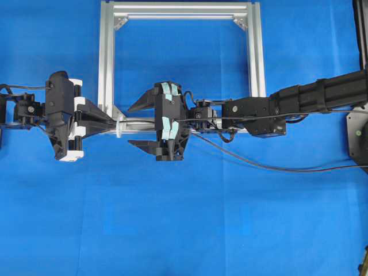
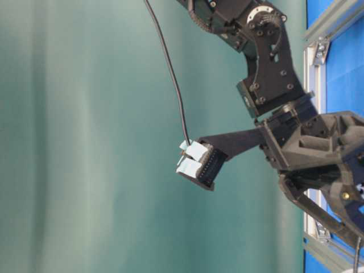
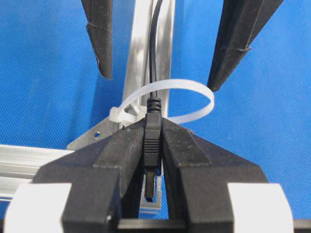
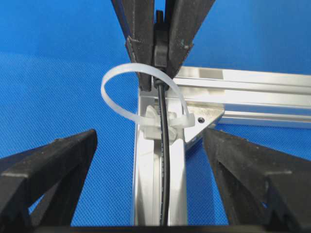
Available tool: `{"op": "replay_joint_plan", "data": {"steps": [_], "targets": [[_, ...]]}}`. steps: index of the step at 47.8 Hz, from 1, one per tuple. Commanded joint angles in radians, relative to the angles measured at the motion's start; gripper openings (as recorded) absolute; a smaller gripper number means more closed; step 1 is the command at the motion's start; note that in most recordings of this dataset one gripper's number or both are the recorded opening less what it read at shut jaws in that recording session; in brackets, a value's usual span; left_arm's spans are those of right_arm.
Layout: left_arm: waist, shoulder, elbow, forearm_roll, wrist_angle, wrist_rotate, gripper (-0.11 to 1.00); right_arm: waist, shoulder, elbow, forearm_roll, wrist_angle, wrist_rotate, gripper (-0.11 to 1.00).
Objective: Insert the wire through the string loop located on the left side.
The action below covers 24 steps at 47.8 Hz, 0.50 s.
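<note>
In the left wrist view my left gripper [image 3: 153, 127] is shut on the black plug of the wire [image 3: 152, 138]. The cable runs back from the plug through the white string loop [image 3: 197, 92], which stands just past the fingertips. In the right wrist view the wire [image 4: 165, 165] passes through the string loop [image 4: 114, 77] and along the aluminium bar between the wide-apart fingers of my right gripper [image 4: 149, 141], which touch nothing. Overhead, the left gripper [image 1: 111, 121] meets the string loop [image 1: 119, 127] at the frame's lower left corner. The right gripper [image 1: 137, 123] stands open just right of it.
A square aluminium frame [image 1: 106, 57] lies on the blue cloth. The loop's white mount [image 4: 154, 119] sits on the frame's corner beside a metal bracket [image 4: 206, 119]. The slack wire [image 1: 276, 167] trails off to the right under the right arm [image 1: 322, 95].
</note>
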Motion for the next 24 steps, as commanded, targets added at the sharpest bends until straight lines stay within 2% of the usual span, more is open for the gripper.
{"op": "replay_joint_plan", "data": {"steps": [1, 14, 24], "targets": [[0.002, -0.017, -0.012, 0.002, -0.008, -0.003, 0.06, 0.003, -0.032, -0.008, 0.003, -0.012, 0.002, 0.97], [0.002, -0.086, 0.031, 0.0, 0.044, -0.006, 0.06, 0.003, -0.032, -0.006, 0.003, -0.009, 0.002, 0.98], [0.002, -0.224, 0.049, 0.0, 0.199, 0.0, 0.06, 0.003, -0.032, -0.006, 0.003, -0.008, 0.002, 0.98]]}}
